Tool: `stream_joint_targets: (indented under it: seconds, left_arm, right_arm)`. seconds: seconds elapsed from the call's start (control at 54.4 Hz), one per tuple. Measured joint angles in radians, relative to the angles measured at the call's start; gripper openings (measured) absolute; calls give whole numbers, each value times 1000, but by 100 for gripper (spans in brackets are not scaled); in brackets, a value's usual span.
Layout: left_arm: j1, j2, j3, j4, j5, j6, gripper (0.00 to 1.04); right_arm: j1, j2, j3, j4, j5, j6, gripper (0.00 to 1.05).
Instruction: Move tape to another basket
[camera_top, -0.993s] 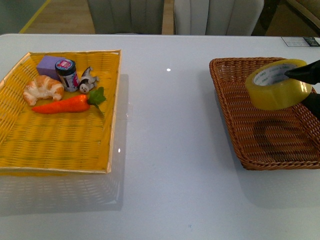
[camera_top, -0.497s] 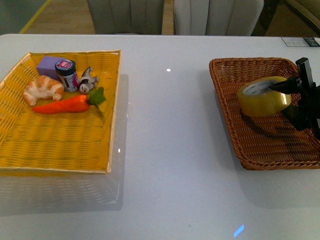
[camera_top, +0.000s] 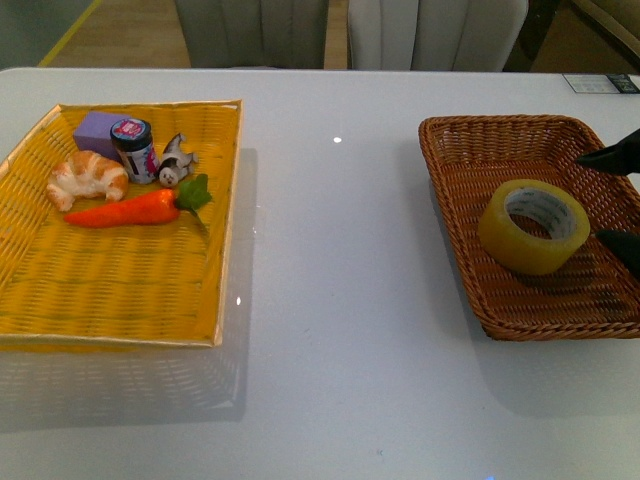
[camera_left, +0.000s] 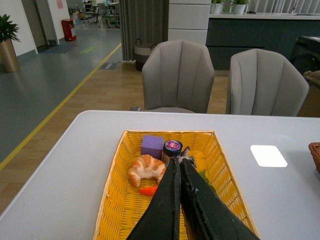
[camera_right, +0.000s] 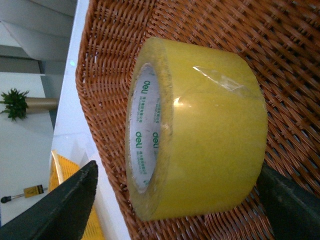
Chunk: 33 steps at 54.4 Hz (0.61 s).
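The tape (camera_top: 532, 226), a wide yellowish roll with a white printed core, lies on the floor of the dark brown wicker basket (camera_top: 446, 192) at the right, hole facing up. My right gripper (camera_top: 619, 204) is open beside the roll at the basket's right side. One finger is behind the roll and one in front, and neither touches it. In the right wrist view the tape (camera_right: 200, 135) rests on the wicker (camera_right: 250, 30) between the spread fingers of the right gripper (camera_right: 177, 172). My left gripper (camera_left: 177, 162) is shut and empty, held back in front of the yellow basket (camera_left: 114, 200).
The bright yellow basket (camera_top: 120, 290) at the left holds a croissant (camera_top: 88, 177), a carrot (camera_top: 135, 209), a purple block (camera_top: 98, 131), a small jar (camera_top: 133, 148) and a small figure (camera_top: 177, 160). White table (camera_top: 340, 300) lies between the baskets. Grey chairs (camera_left: 178, 75) stand behind the table.
The right gripper lowered the tape into the brown basket, opened and let it go. The roll now lies flat on the wicker, with the fingers drawn apart to the right.
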<state>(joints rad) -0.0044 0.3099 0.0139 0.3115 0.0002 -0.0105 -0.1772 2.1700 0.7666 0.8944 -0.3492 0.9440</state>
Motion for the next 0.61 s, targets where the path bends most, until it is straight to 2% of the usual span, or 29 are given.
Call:
stream_joint_targets:
  seconds: [0.221, 0.368, 0.515, 0.552, 0.607]
  left_arm:
    - [0, -73, 0, -73, 0, 0, 2]
    - [0, -110, 0, -110, 0, 0, 2]
    - [0, -174, 0, -189, 0, 0, 2]
    - [0, -232, 0, -268, 1, 0, 2]
    - [0, -277, 0, -303, 0, 0, 2]
  right_arm:
    - [-21, -255, -201, -59, -11, -185, 96]
    - [-48, -475, -345, -89, -14, -233, 96]
    - [-70, -764, -468, -222, -11, -263, 96]
    - [-63, -794, -519, -122, 48, -350, 90]
    - [-54, -819, -573, 37, 114, -463, 83]
